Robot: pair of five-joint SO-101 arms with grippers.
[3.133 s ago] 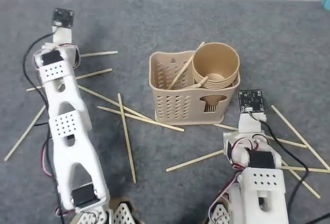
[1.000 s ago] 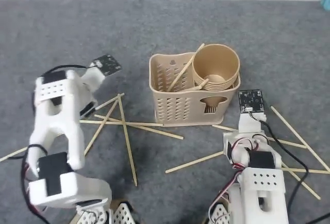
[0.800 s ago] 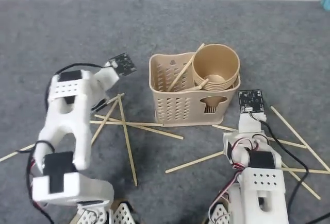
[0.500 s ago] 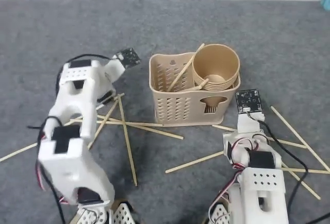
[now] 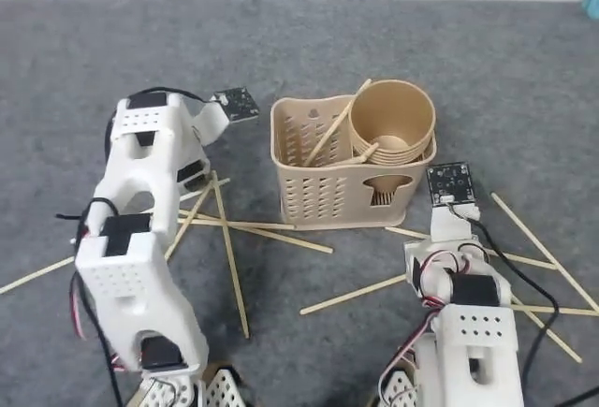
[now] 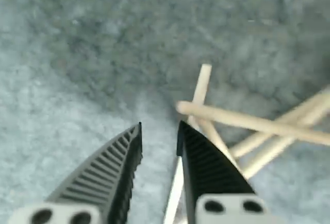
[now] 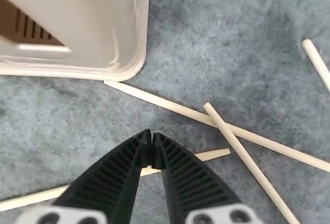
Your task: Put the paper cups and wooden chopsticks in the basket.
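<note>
The left end effector [image 6: 160, 131] is set low over the grey desk [image 5: 487, 51], its fingers apart and clamped on nothing. A cluster of crossed chopsticks [image 6: 242, 123] lies just beside it. The ends of the sticks are found just past one fingertip, and one stick is seen running under that finger, while the gap between the fingers is over bare desk. In the high view the left arm is bent over the sticks scattered beside the basket [image 5: 323, 192]. The cups [image 5: 393, 117] are stacked in one compartment of the basket, and a chopstick is leaned inside it, its upper end above the rim. The right end effector [image 7: 152, 140] is closed, its fingertips together with nothing gripped. It is placed near a corner of the basket, above a stick lying on the desk, and two more sticks are crossed just beyond its tips. Further sticks are scattered on the desk near the right arm.
</note>
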